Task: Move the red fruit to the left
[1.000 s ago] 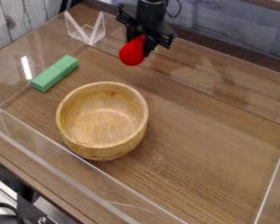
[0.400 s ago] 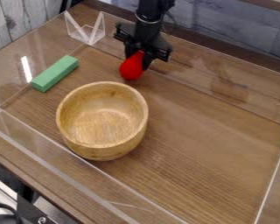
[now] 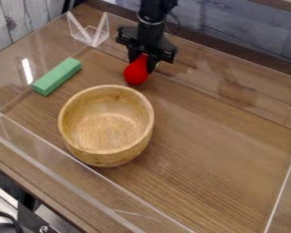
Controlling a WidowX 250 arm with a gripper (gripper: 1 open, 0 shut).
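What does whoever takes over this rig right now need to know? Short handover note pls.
Gripper: jaws shut on the red fruit, pointing steeply down, low over the wooden table.
Red fruit: at the back of the table, just behind the wooden bowl; green block lies to the picture's left.
Done: fruit grasped.
Left: set it down at its spot on the left and release. Whether it already touches the table I cannot tell.
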